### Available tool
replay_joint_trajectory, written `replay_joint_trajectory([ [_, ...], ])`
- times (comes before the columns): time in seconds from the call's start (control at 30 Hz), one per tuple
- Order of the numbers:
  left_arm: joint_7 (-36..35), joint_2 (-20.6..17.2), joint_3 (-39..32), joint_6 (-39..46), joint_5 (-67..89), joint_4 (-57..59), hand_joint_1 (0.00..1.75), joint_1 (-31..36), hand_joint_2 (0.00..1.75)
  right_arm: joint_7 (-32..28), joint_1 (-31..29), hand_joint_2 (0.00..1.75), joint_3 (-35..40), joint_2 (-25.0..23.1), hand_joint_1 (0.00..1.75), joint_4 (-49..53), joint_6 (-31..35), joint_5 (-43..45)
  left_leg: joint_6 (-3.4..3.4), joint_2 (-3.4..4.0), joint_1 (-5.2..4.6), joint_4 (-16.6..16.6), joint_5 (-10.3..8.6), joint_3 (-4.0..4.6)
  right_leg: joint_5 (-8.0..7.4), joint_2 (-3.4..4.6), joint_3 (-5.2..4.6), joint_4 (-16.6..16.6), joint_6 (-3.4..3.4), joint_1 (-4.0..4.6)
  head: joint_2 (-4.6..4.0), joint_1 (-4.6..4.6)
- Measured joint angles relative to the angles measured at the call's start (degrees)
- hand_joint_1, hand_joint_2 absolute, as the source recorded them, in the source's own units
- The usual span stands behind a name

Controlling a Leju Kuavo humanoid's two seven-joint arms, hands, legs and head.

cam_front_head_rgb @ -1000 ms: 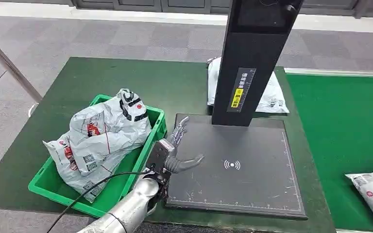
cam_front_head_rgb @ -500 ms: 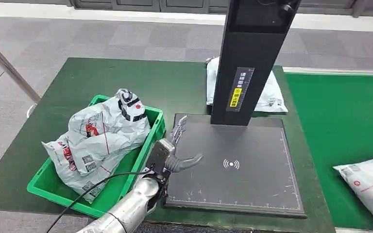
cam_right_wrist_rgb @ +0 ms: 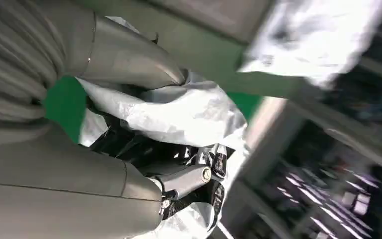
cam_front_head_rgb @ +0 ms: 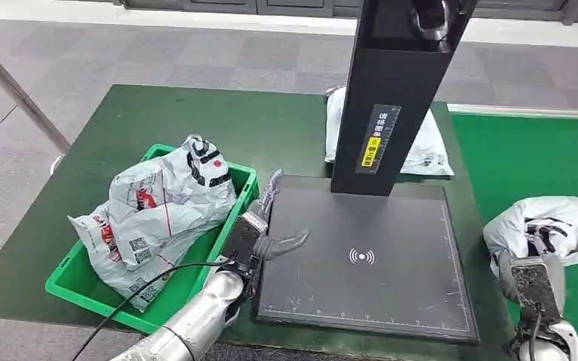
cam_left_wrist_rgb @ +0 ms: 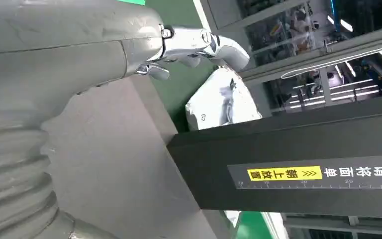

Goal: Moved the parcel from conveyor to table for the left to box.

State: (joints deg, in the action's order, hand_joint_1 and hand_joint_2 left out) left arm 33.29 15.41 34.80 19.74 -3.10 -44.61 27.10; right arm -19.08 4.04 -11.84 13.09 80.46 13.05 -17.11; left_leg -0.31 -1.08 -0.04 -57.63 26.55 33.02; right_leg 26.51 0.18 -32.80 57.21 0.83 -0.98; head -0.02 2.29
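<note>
Table: bin at left holding bags; scanner pad right of bin; post at pad's rear; parcel behind post; conveyor right, second parcel above it in right hand.

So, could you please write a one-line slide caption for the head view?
Right hand grips a crumpled white plastic parcel over the green conveyor; open left hand waits beside the black scanner plate.

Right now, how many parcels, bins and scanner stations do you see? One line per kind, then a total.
Parcels: 3, namely the parcel gripped by the right hand, the bagged parcels piled as one heap, too bunched to separate, and the white parcel behind the scanner post.
Green bin: 1
Scanner station: 1
Total: 5
</note>
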Motion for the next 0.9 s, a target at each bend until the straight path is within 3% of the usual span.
replay_joint_trajectory([
  [0.23, 0.5, -0.2, -0.1, 0.9, 0.7, -0.3, 0.0, 0.0, 1.75, -3.4, 1.1, 1.75, 8.3, -3.0, 1.75, 6.5, -0.6, -4.3, -0.03, 0.12, -0.02, 0.0, 0.0, -0.01, -0.02, 0.11, -0.03, 0.0, -0.01, -0.02, 0.0, 0.0],
  [0.43, 0.3, -0.1, -0.7, 0.9, 1.8, -0.6, 0.0, 0.1, 1.75, -2.2, -3.5, 1.75, 16.5, -5.4, 1.75, 6.6, 0.9, -4.6, -0.14, 0.14, 0.0, 0.0, -0.09, -0.02, -0.08, 0.15, -0.07, 0.0, -0.1, 0.0, -0.02, 0.0],
  [0.9, 0.4, 0.8, -1.6, 0.6, 2.9, -0.8, 0.0, 0.3, 1.75, -3.9, -6.6, 1.75, 24.6, -6.9, 1.75, 3.0, -4.7, -0.7, -0.12, 0.04, -0.01, 0.0, -0.09, 0.01, -0.08, 0.06, -0.06, 0.0, -0.1, 0.0, 0.0, 0.0],
])
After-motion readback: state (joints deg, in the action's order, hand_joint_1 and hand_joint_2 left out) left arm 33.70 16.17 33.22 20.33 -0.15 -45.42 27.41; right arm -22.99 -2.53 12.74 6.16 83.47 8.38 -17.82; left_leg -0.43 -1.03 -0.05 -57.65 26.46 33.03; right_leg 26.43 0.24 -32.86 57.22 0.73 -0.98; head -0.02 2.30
